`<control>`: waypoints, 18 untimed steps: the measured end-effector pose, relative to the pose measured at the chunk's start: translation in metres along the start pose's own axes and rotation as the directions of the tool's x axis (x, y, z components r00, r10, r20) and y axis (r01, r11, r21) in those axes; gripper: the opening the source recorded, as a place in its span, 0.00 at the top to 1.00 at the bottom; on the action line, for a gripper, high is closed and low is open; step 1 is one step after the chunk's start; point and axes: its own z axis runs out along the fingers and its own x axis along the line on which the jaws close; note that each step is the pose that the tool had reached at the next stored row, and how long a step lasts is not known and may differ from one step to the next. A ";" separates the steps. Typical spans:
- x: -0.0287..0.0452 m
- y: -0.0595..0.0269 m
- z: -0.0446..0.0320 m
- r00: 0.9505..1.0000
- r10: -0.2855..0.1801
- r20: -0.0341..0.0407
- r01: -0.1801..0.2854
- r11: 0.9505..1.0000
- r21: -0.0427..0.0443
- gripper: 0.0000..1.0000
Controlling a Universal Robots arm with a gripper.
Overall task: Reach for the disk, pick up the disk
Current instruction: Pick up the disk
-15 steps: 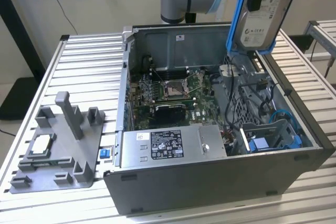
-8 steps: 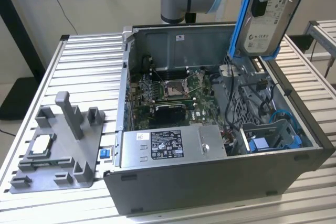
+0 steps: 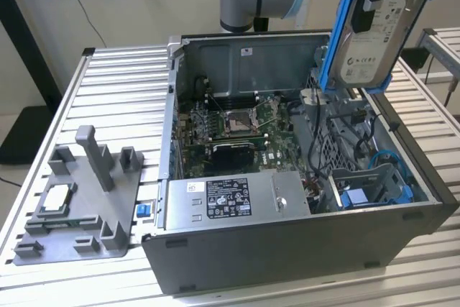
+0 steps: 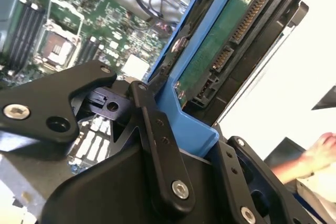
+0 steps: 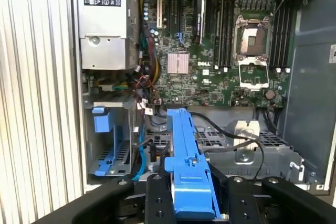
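While raised above the case [image 3: 287,249], gripper [image 5: 190,203] clamps disk [image 3: 374,34] — upright.

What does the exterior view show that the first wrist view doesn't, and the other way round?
The exterior view alone shows the grey fixture beside the case, with a small chip on it, and the disk's white label. The first wrist view alone shows the gripper clamping the disk's blue frame edge-on. Both show the open computer case and its motherboard.

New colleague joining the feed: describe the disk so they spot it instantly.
Find the open computer case on the slatted table. Above its back corner at the exterior view's right, the gripper holds the disk up: a silver-grey slab with a white label, edged in blue plastic.
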 end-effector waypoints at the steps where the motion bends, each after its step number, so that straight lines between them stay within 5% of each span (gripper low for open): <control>1: 0.0005 0.0000 0.0001 1.000 -0.002 -0.016 0.002 1.000 0.000 1.00; 3: 0.0015 0.0000 0.0000 0.999 -0.006 -0.051 0.006 1.000 0.000 1.00; 4: 0.0017 0.0000 0.0002 0.998 -0.007 -0.063 0.007 1.000 0.000 1.00; 5: 0.0023 0.0002 0.0015 0.998 -0.007 -0.066 0.007 1.000 0.000 1.00; 14: 0.0195 -0.0010 0.0177 0.998 -0.007 -0.065 0.007 1.000 0.000 1.00; 18: 0.0287 -0.0036 0.0227 0.998 -0.006 -0.057 0.006 1.000 -0.002 1.00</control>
